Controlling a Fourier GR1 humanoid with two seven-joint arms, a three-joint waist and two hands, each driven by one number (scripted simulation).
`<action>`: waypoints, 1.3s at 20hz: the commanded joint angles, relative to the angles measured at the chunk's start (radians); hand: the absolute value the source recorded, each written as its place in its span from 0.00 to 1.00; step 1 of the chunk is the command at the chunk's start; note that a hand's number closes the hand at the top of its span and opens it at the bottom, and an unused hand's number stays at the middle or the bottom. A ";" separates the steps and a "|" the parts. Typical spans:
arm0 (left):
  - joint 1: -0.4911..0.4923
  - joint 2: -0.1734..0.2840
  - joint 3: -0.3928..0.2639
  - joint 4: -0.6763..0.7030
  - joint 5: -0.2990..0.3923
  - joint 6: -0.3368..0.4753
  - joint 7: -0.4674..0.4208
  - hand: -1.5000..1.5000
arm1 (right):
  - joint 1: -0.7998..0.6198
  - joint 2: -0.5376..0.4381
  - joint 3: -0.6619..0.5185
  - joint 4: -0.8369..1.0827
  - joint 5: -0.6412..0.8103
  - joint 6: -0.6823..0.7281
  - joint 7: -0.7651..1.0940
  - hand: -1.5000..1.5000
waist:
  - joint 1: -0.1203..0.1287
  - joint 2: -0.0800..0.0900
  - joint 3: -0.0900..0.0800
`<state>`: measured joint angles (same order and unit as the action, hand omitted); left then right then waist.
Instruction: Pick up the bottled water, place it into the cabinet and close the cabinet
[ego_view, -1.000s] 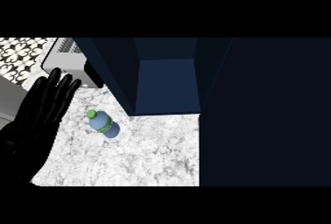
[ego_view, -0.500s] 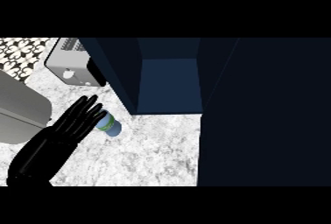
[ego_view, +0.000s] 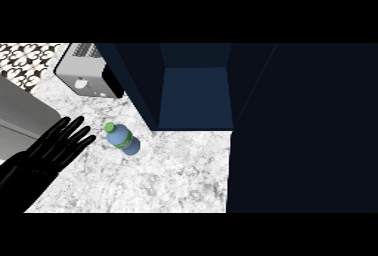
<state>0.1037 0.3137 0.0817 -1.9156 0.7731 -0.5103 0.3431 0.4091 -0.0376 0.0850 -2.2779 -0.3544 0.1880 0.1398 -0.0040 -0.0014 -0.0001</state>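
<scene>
One bottled water (ego_view: 120, 139) on counter (ego_view: 170, 175), left hand (ego_view: 57, 145) spread open beside it, open cabinet (ego_view: 196, 97) behind

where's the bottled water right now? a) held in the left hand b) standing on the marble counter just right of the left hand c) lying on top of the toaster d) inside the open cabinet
b: the bottled water, green cap up, stands on the marble counter beside the left hand, whose fingers are straight and not around it; the open cabinet holds nothing visible.

A blue bottled water (ego_view: 122, 140) with a green cap stands on marble before the open dark-blue cabinet (ego_view: 196, 97).
</scene>
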 joint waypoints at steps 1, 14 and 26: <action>0.061 0.016 0.059 -0.001 0.028 -0.082 -0.012 0.00 | 0.031 0.013 -0.010 0.067 0.008 0.054 -0.089 0.00 | 0.004 0.000 0.000; -0.050 -0.016 0.156 0.236 -0.033 -0.188 -0.088 0.00 | 0.088 0.000 -0.023 0.031 -0.003 0.096 -0.110 0.00 | -0.002 0.001 0.000; -0.211 -0.032 0.200 0.530 -0.320 -0.257 -0.300 0.00 | 0.161 0.030 0.029 0.039 0.085 0.133 -0.196 0.00 | -0.007 0.001 0.000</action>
<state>-0.0491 0.2851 0.2763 -1.4897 0.5589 -0.7365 0.1231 0.5376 -0.0157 0.1001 -2.2247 -0.2923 0.3140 -0.0342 -0.0080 -0.0001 -0.0002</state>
